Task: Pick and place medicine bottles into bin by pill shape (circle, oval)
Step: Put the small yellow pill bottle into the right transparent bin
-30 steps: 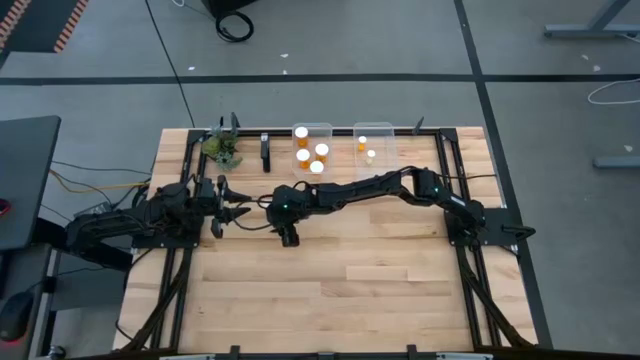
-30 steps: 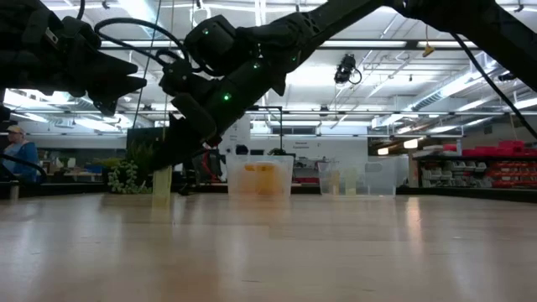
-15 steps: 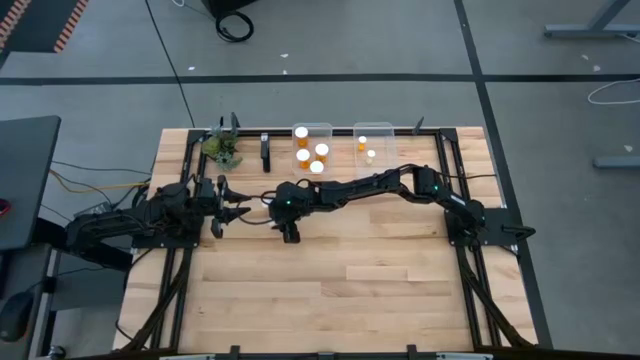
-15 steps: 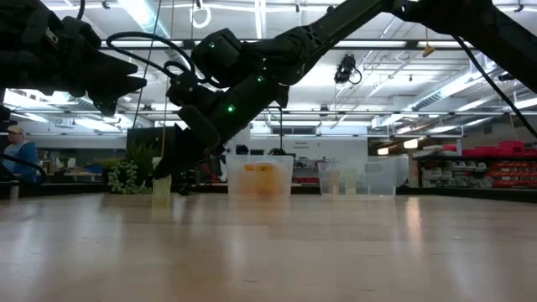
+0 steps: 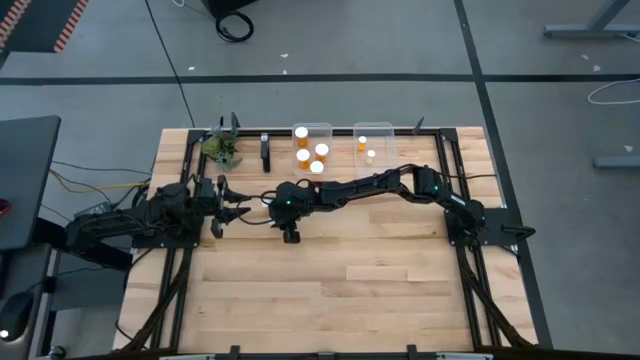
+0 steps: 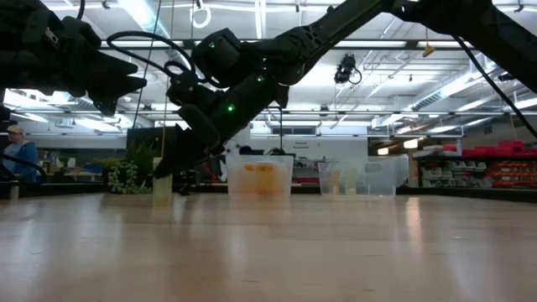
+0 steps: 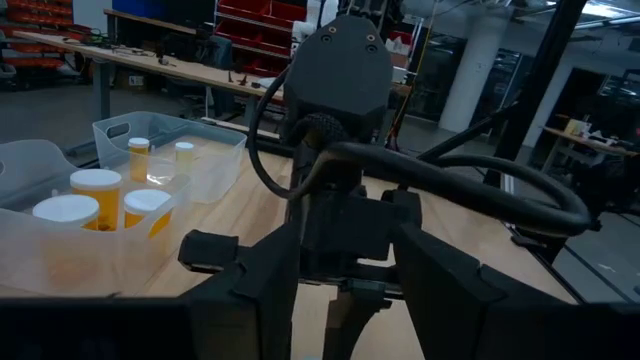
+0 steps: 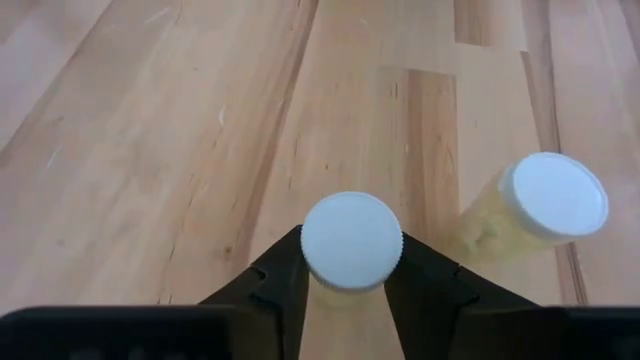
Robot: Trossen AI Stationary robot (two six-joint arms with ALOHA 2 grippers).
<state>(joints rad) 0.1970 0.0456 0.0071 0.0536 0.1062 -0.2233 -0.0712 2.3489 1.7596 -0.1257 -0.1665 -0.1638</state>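
White-capped bottle between right pincer fingers

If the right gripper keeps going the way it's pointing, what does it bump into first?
It points down at a slant, so the right gripper would meet the white-capped medicine bottle already sitting between its fingers, then the wooden table under it. A second bottle stands off to the side, probably out of its path.

a wooden table carries two clear bins, a plant and bottles.
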